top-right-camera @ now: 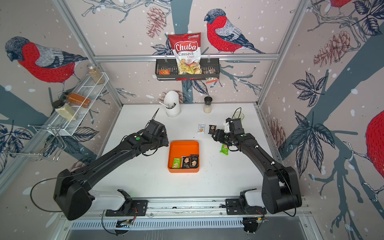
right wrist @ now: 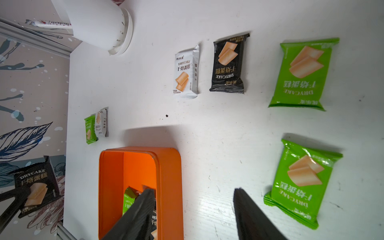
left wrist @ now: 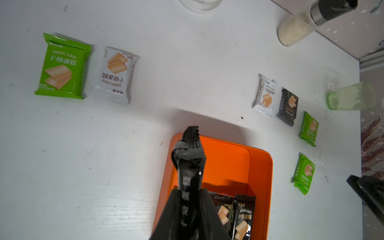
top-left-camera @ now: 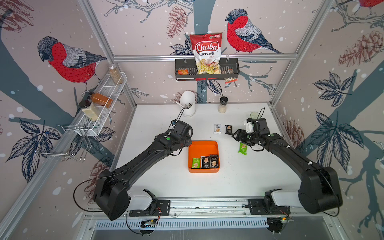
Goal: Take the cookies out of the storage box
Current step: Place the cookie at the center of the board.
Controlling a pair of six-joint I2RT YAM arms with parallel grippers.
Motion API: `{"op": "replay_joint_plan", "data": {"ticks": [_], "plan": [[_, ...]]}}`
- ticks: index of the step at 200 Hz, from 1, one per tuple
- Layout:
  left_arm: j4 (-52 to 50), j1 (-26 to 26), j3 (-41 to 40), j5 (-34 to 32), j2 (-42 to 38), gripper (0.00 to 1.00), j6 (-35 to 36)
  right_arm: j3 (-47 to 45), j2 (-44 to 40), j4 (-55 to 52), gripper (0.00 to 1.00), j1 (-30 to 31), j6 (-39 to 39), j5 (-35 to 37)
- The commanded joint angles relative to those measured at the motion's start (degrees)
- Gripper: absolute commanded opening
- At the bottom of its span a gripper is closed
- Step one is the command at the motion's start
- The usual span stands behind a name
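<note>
White table (top-left-camera: 166,182), storage box (top-left-camera: 202,150) dead centre. My left gripper (left wrist: 190,193), at the box's 10 o'clock, is clamped on a black packet (left wrist: 190,158). Thin edge pinch, so it could slip and drop back in. My right gripper (right wrist: 195,193), at 2 o'clock, gapes empty. Three cookies (top-left-camera: 205,162) hug the 6 o'clock wall, which may block my fingers.

Glossy cookie packets (left wrist: 63,66), smooth plastic storage box (left wrist: 259,182), scuffed matt table (left wrist: 104,166), perhaps laminate.
</note>
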Motion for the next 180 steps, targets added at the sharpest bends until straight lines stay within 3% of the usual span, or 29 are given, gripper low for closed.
{"op": "replay_joint_plan", "data": {"ticks": [1, 62, 135, 180], "plan": [[5.6, 4.5, -1.2, 5.5, 0.3, 0.19, 5.9, 1.5, 0.3, -0.2, 0.66, 0.2, 1.4, 1.8], [12.6, 16.3, 2.6, 17.8, 12.0, 0.18, 15.1, 4.8, 3.6, -1.1, 0.66, 0.2, 3.3, 4.5], [15.7, 18.7, 11.0, 23.5, 28.2, 0.17, 19.9, 9.0, 8.8, -0.6, 0.66, 0.2, 5.5, 6.8], [17.0, 19.5, 13.6, 25.4, 33.3, 0.17, 20.1, 11.1, 11.3, -1.3, 0.66, 0.2, 5.4, 7.2]]}}
